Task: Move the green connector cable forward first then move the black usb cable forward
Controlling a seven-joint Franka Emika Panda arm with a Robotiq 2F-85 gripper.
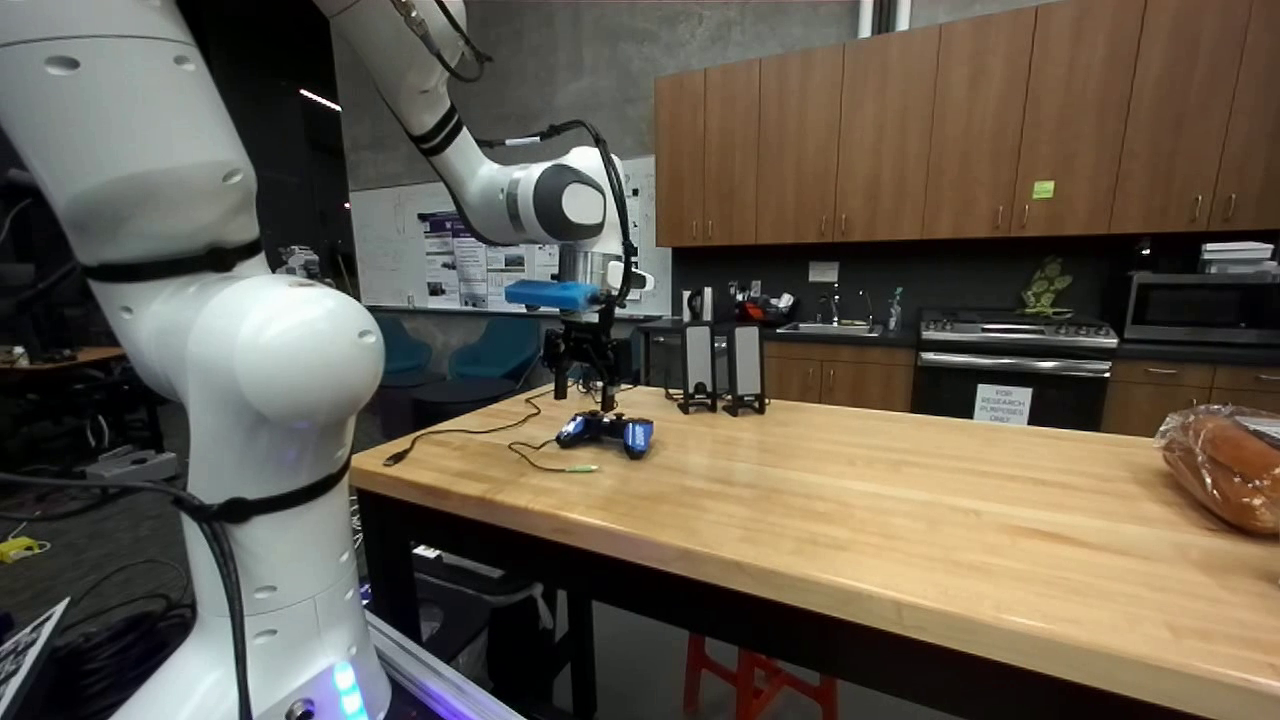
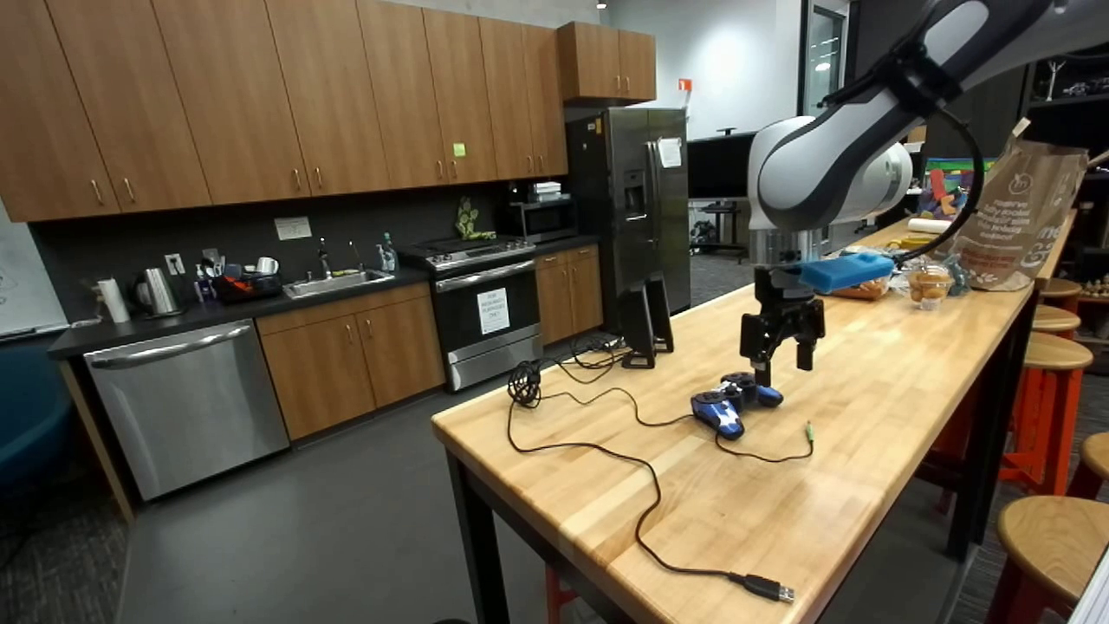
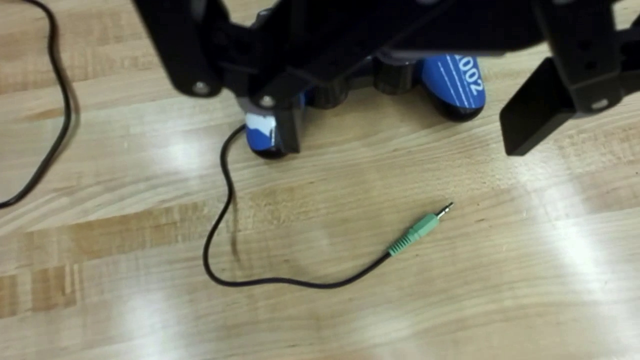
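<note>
Jaws: stand apart, above blue-and-black gamepad [image 2: 721, 412] | Green audio plug [image 3: 414, 234]: lies on bench [image 1: 900, 500] | Black USB-A plug [image 2: 761, 587]: rests near bench edge

Wooden cabinets [image 2: 321, 95] hang above a stove [image 2: 457, 303] and grey floor [image 2: 364, 511].

On the table [image 1: 850, 500], a gamepad [image 1: 604, 429], two speakers [image 1: 746, 362] upright near it, a paper bag [image 2: 1009, 208] standing farther along; stools [image 2: 1053, 533] beside the table; across the floor [image 2: 346, 520], cabinets [image 1: 900, 140] above sink [image 2: 338, 284], stove [image 2: 463, 312] and microwave [image 1: 1200, 318], a fridge [image 2: 628, 225] past them
</note>
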